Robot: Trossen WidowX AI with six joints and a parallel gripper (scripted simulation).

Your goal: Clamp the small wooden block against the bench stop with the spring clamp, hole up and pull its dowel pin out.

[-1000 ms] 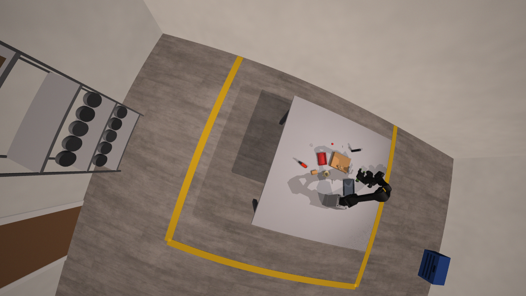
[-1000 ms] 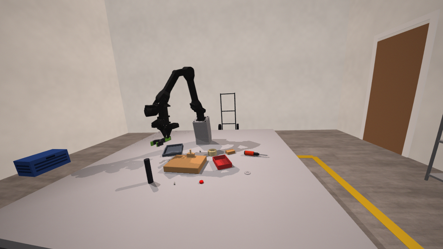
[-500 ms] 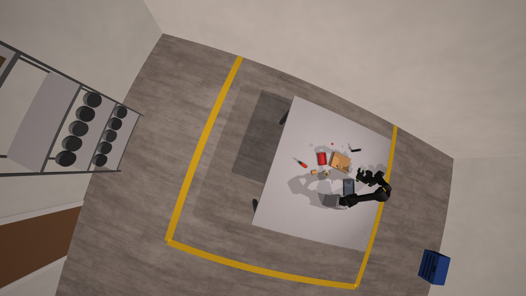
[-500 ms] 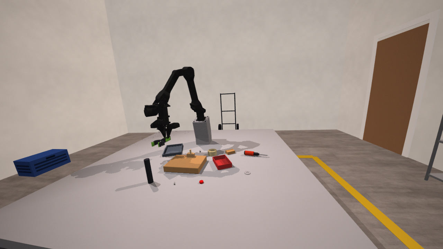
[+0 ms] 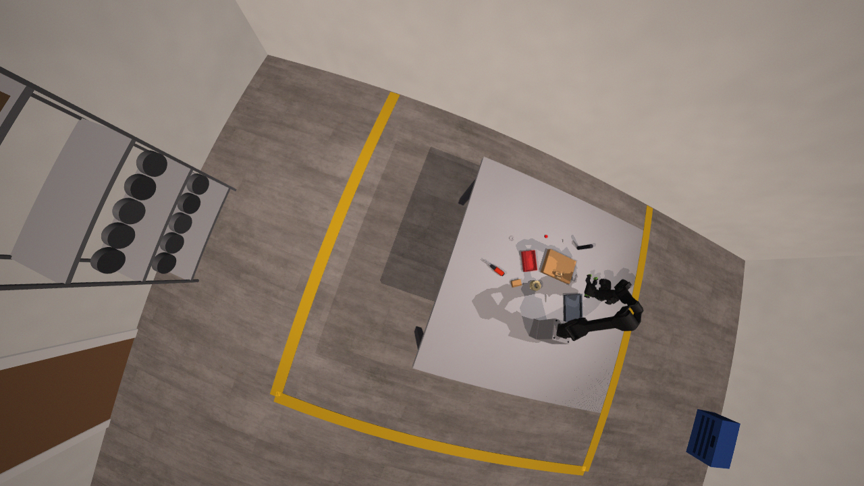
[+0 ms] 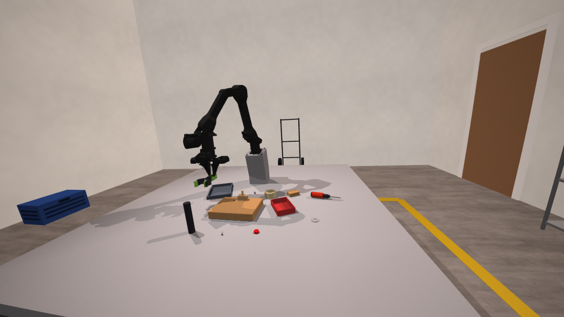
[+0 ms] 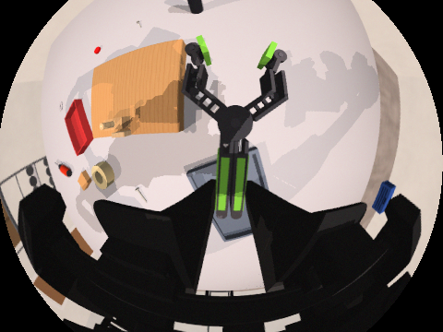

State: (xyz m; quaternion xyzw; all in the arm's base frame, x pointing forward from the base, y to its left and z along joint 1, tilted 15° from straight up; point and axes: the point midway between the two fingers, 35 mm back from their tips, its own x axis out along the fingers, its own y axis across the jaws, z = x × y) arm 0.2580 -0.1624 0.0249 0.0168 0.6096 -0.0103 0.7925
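My gripper (image 7: 231, 185) is shut on the two green handles of the black spring clamp (image 7: 234, 111). The clamp's jaws, tipped with green pads, stand spread wide. In the exterior view the gripper (image 6: 210, 170) holds the clamp (image 6: 205, 180) in the air above the table, left of and behind the wooden board (image 6: 235, 208). The small wooden block (image 6: 243, 196) sits on the board's far edge with its dowel pin standing up from it. The wrist view shows the board (image 7: 138, 88) to the left of the clamp, with the block (image 7: 120, 124) at the board's near edge.
A dark grey tray (image 6: 219, 190) lies below the gripper. A red tray (image 6: 282, 205), a tape roll (image 6: 270, 193), a loose small block (image 6: 293, 193) and a screwdriver (image 6: 322, 195) lie right of the board. A black cylinder (image 6: 189, 217) stands in front of the board, to its left. The arm's grey base (image 6: 257, 166) is behind.
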